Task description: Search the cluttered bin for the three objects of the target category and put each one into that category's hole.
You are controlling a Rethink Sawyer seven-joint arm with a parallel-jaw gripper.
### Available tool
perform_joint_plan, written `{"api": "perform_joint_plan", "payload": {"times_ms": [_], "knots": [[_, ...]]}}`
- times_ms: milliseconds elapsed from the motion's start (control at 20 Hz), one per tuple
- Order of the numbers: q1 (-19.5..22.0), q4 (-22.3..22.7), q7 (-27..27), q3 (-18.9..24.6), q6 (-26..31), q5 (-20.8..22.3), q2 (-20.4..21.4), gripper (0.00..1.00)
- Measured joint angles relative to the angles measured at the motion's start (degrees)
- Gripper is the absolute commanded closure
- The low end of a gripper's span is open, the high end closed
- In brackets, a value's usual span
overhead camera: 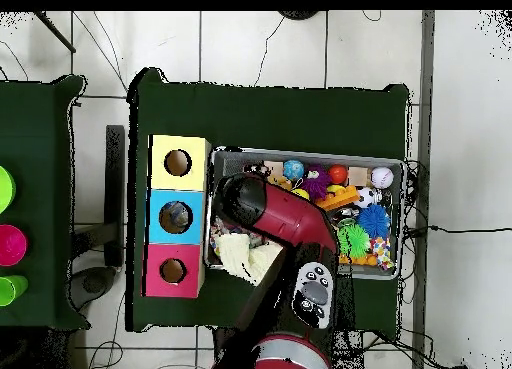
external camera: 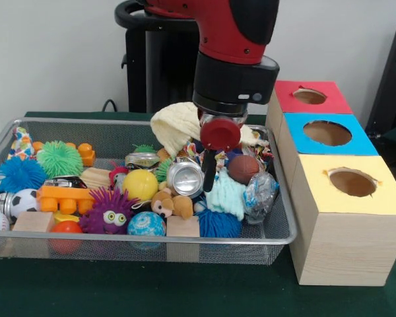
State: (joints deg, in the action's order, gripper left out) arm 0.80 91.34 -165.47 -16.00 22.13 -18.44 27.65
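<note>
Yellow-topped box (external camera: 346,218), hole seemingly empty; bin (external camera: 185,246) at its nine o'clock remained crowded; gripper (external camera: 209,178) inside, grip state indiscernible; progress unclear.

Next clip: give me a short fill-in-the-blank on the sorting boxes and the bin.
1. The three boxes have one round ____ each in the top.
2. The middle box's top is ____.
3. The toys lie in a wire mesh ____.
4. The purple toy with eyes sits near the bin's ____ wall in the front view.

Missing: hole; blue; bin; front
</note>
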Motion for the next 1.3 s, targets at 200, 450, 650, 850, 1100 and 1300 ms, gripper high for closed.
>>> {"api": "perform_joint_plan", "payload": {"times_ms": [200, 450, 650, 850, 1100, 1300], "knots": [[0.48, 0.00, 0.00, 2.11, 0.05, 4.57, 0.48, 0.00], [0.93, -0.05, 0.00, 4.86, 1.31, 7.80, 1.90, 0.00], [1.59, -0.47, 0.00, 7.20, 3.83, 10.44, 3.17, 0.00], [2.86, -0.79, 0.00, 9.78, 5.34, 12.52, 3.95, 0.00], [5.24, -1.23, 0.00, 13.23, 5.47, 15.14, 4.17, 0.00], [6.86, -1.61, 0.00, 15.58, 5.47, 17.45, 3.95, 0.00]]}}
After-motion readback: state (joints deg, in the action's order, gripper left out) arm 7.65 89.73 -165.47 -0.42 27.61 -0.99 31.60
